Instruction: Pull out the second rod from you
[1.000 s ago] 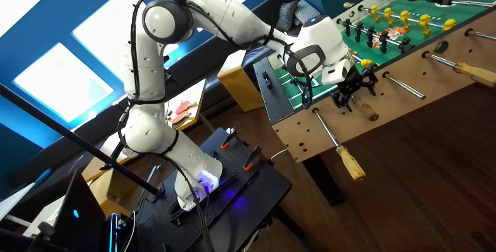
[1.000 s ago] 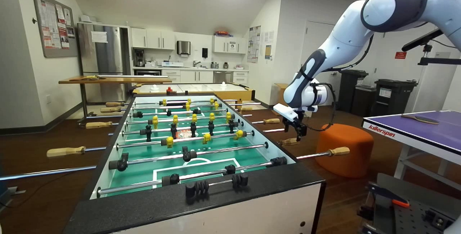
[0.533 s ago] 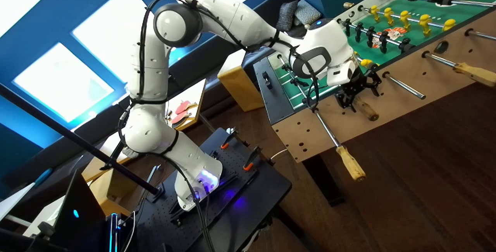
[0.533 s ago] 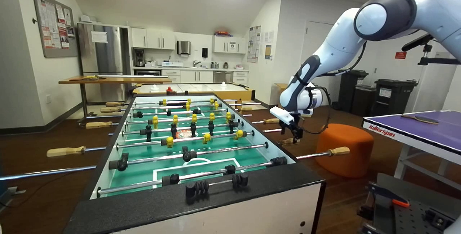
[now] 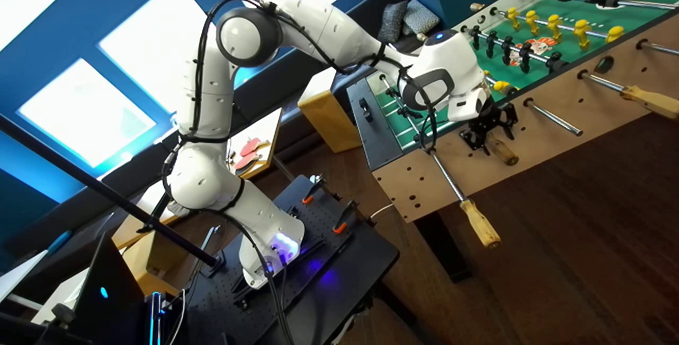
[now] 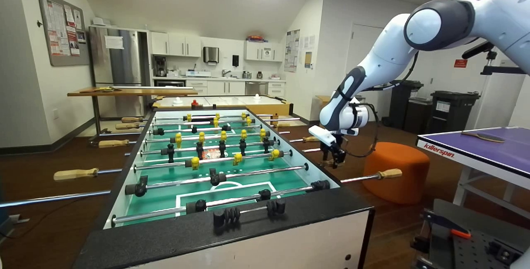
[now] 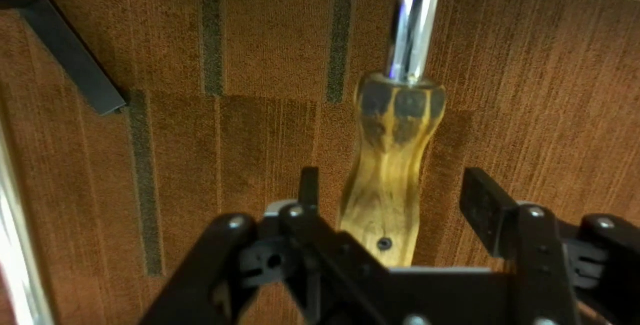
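End effector (image 7: 392, 192), fingers (image 7: 482, 205) spread wide, holding nothing, wooden handle (image 7: 387, 165) of second rod (image 7: 416, 20) visible between them

One foosball table (image 6: 178, 238); eight rods (image 6: 149, 215); one claw (image 7: 390, 190); one orange stool (image 6: 396, 171).

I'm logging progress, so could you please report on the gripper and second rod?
Gripper open. Second rod's wooden handle between the fingers in wrist view, not gripped. Nothing seen blocking.
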### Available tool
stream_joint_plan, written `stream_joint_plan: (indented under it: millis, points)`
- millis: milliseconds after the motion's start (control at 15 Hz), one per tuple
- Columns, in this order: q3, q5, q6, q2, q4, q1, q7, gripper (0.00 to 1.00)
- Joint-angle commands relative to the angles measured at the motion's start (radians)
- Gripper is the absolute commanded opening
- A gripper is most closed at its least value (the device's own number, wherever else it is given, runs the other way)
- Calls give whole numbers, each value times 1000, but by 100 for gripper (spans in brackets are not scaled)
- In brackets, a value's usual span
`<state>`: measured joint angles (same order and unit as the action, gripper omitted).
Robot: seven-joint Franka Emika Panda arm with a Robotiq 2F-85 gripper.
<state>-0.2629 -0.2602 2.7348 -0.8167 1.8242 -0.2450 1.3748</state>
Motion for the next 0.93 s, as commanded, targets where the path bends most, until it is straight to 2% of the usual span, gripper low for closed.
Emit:
stream_joint_plan:
  millis: [0, 267, 467, 867]
  points:
    - [13, -30, -26, -7, -27, -17, -31, 42]
    - [12, -31, -36, 2, -16, -20, -36, 13]
    - [2, -39, -37, 38, 21, -36, -42, 13]
    - [-21, -115, -70, 90, 77, -147, -169, 13]
